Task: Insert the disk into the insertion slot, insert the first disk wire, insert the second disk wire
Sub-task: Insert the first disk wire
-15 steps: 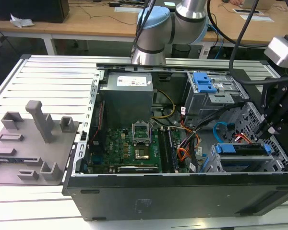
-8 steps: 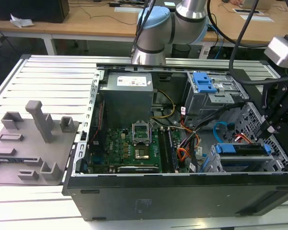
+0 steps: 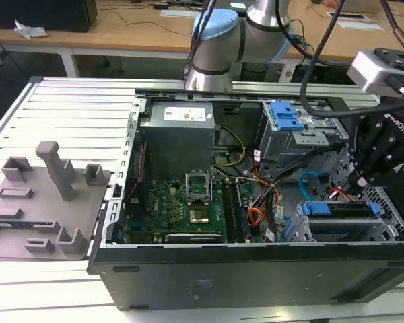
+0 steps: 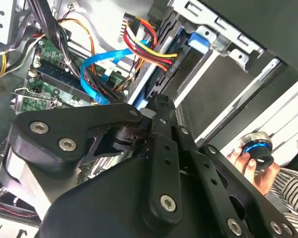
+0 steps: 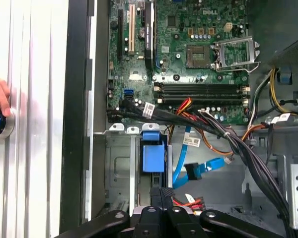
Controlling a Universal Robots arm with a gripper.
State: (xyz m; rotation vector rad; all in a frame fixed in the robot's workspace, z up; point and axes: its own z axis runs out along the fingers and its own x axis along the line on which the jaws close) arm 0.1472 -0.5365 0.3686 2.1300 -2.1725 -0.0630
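gripper [image 5: 161,192] inside computer case [image 3: 256,272] on slatted table [image 3: 60,108]

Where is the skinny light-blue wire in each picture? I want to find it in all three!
Exterior view: the light-blue cable curls inside the case, toward the exterior view's right, close to the disk.
Second wrist view: the light-blue cable loops beside the red-and-yellow wires.
First wrist view: the light-blue cable runs alongside the disk.
Shared landmark: the green motherboard lies near it.
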